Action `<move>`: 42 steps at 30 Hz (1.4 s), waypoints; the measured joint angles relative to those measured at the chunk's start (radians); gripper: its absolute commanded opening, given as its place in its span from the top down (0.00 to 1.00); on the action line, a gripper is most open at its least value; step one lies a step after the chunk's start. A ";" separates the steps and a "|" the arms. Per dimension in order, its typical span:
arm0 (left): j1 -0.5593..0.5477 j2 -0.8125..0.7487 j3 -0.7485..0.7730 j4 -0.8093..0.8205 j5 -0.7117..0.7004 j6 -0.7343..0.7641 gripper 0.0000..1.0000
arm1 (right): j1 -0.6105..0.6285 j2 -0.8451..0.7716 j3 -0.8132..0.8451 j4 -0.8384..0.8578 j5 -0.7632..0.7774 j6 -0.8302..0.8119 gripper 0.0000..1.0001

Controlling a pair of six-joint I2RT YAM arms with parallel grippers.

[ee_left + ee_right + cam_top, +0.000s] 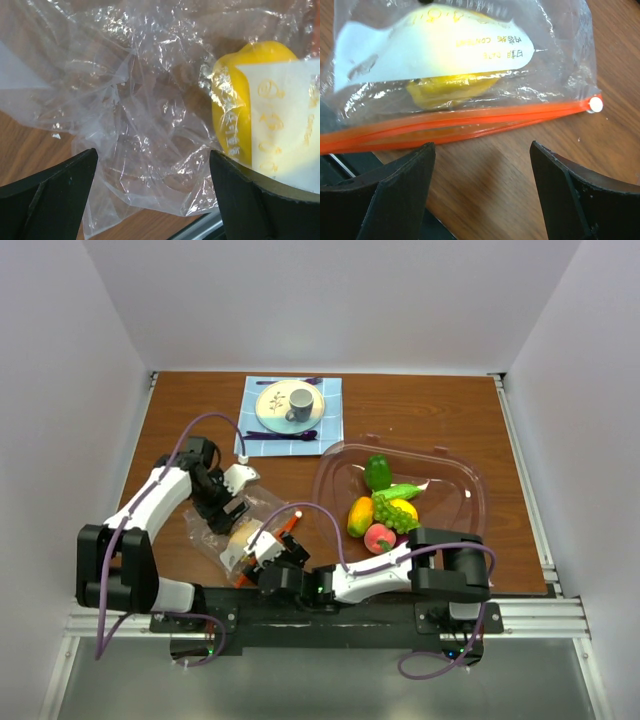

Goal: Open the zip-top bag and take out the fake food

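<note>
Top external view: on the table [440, 410], a clear bowl [470, 475] holds most of the fake food [385, 510]. The zip-top bag [225, 540] lies near the front edge with one yellow piece [235, 115] inside. The left hand [152, 170] is spread around the bag's crinkled tail, probably to anchor it. The right hand [482, 155], also spread, faces the orange zipper strip [470, 122] and white slider [595, 104].

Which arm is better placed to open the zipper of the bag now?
Right, I judge. The right pincer, open, faces the orange zipper strip of the zip-top bag, with the white slider in view. The left pincer, also open, has only the bag's crinkly body before it, no zipper.
</note>
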 measured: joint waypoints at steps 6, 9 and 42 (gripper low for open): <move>-0.083 0.024 -0.061 0.073 -0.065 -0.035 0.00 | -0.018 0.025 0.016 0.018 -0.020 -0.007 0.16; -0.132 0.039 -0.088 0.098 -0.088 -0.053 0.00 | -0.039 0.052 0.022 0.031 -0.029 -0.008 0.02; -0.313 0.029 -0.177 0.197 -0.215 -0.166 0.00 | -0.066 -0.026 -0.052 -0.011 -0.085 0.015 0.96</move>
